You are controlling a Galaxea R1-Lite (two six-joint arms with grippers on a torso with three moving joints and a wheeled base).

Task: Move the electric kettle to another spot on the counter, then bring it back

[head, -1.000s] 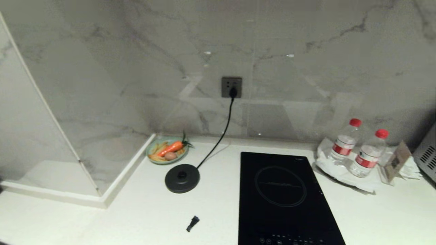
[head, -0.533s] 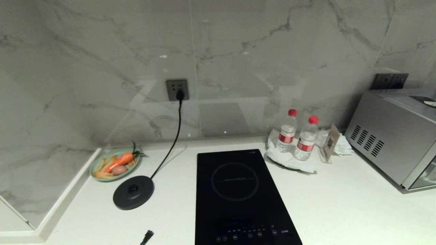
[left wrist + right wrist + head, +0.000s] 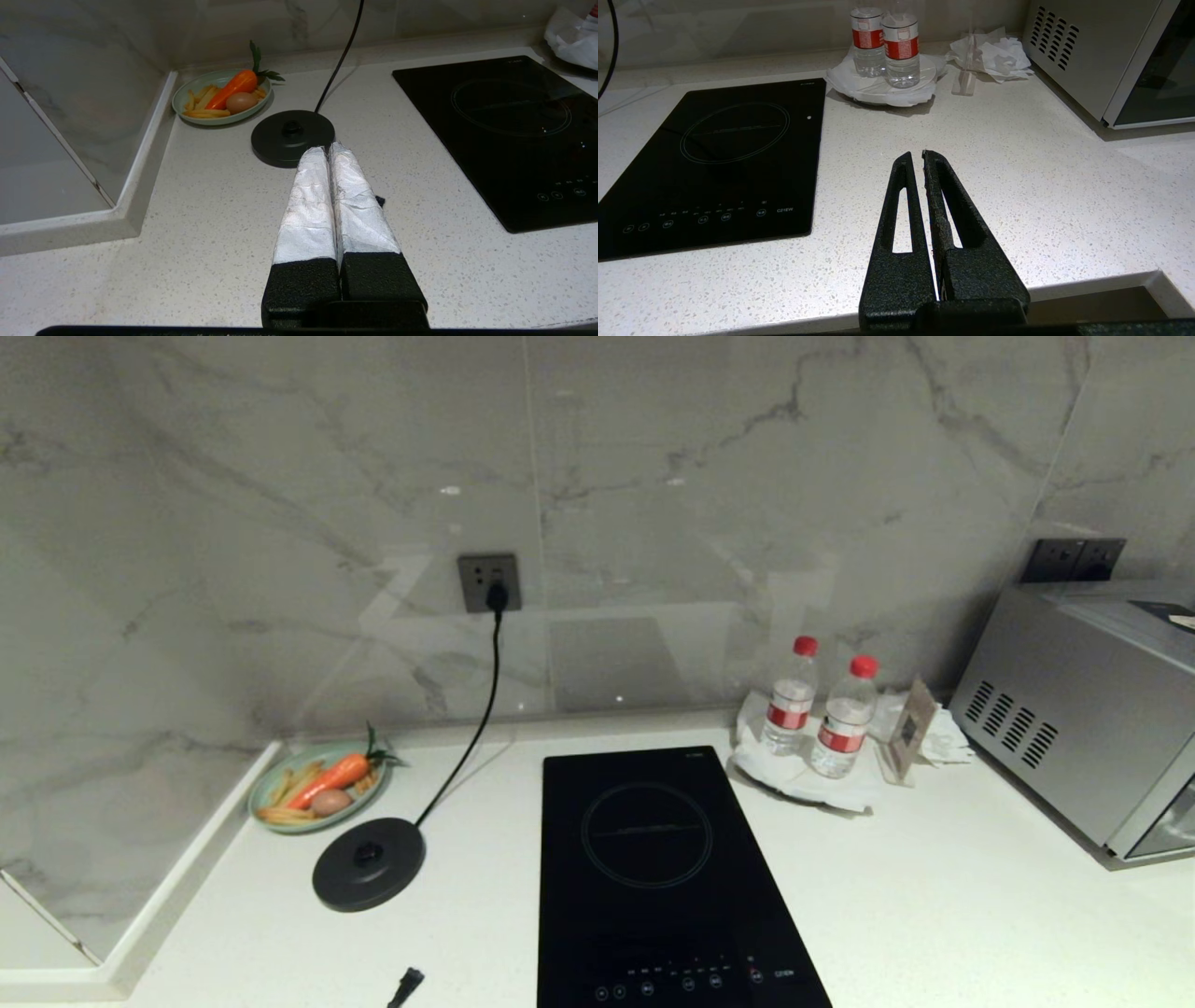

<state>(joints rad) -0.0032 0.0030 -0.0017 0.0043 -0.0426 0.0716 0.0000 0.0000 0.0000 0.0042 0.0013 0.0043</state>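
Note:
The electric kettle is out of view in all three views. The white speckled counter carries only the bare round black base disc with its cord running up to a wall socket. Neither arm appears in the head view. In the left wrist view my left gripper hovers over the counter just short of the base disc, its white-wrapped fingers pressed together and holding nothing. My right gripper is shut and empty above the counter right of the hob.
A black induction hob lies mid-counter. A green plate with a carrot and an egg sits in the left corner. Two water bottles stand on a white plate at the back. A steel oven fills the right end. A small black piece lies near the front edge.
The whole head view has swung to the right, so the scene slid left and the steel oven came into sight. Nothing on the counter has moved.

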